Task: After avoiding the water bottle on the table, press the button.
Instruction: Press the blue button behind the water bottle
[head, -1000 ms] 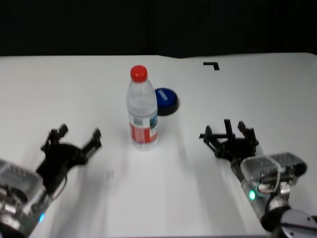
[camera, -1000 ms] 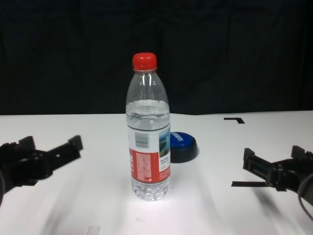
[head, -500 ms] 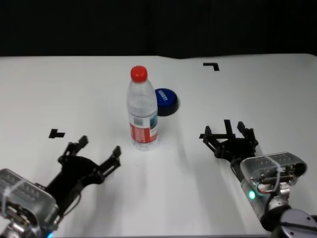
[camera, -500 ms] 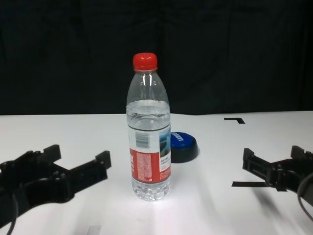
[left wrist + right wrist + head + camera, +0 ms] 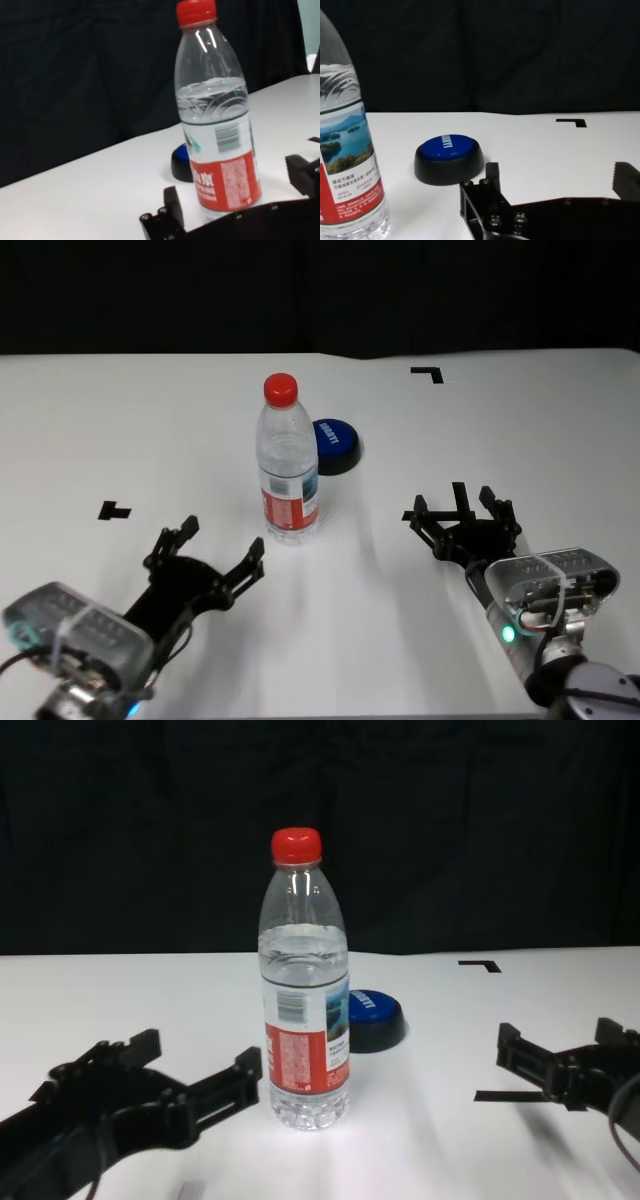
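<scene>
Overhead, you see the water bottle (image 5: 288,462) upright on the table (image 5: 150,430), the button (image 5: 335,444) just behind; left gripper (image 5: 208,558) spread wide, near it. Chest view: right gripper (image 5: 565,1055) released, well apart

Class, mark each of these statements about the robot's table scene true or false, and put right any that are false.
1. The water bottle stands upright. True.
2. The button is nearer the robot than the bottle. False: it sits behind the bottle, farther away.
3. The left gripper grips the bottle. False: it is open, short of the bottle.
4. The right gripper is open and holds nothing. True.
5. The bottle's cap is blue. False: it is red.
</scene>
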Action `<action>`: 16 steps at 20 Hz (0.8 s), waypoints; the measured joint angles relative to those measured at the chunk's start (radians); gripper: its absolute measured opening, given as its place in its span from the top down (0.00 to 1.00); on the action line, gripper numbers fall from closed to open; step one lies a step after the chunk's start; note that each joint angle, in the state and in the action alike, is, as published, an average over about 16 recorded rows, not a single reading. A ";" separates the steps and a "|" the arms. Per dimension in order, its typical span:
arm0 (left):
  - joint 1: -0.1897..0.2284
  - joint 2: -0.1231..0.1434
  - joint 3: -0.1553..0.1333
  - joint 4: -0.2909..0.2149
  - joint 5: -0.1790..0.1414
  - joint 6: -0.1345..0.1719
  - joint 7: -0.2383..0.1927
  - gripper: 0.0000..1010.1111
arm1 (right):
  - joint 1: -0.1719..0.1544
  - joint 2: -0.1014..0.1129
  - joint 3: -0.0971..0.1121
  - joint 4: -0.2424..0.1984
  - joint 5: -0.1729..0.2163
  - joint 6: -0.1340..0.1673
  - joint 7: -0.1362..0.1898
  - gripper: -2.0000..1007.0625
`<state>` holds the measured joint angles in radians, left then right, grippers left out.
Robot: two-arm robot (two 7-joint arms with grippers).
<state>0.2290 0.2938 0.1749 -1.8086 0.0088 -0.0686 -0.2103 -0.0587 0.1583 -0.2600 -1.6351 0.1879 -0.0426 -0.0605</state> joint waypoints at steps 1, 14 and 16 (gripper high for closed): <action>-0.008 -0.005 0.004 0.011 0.006 -0.004 0.002 0.01 | 0.000 0.000 0.000 0.000 0.000 0.000 0.000 0.00; -0.093 -0.048 0.040 0.121 0.035 -0.030 0.004 0.01 | 0.000 0.000 0.000 0.000 0.000 0.000 0.000 0.00; -0.099 -0.050 0.043 0.128 0.035 -0.031 0.003 0.01 | 0.000 0.000 0.000 0.000 0.000 0.000 0.000 0.00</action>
<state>0.1304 0.2434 0.2179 -1.6806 0.0443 -0.0996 -0.2075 -0.0587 0.1583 -0.2600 -1.6351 0.1879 -0.0426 -0.0606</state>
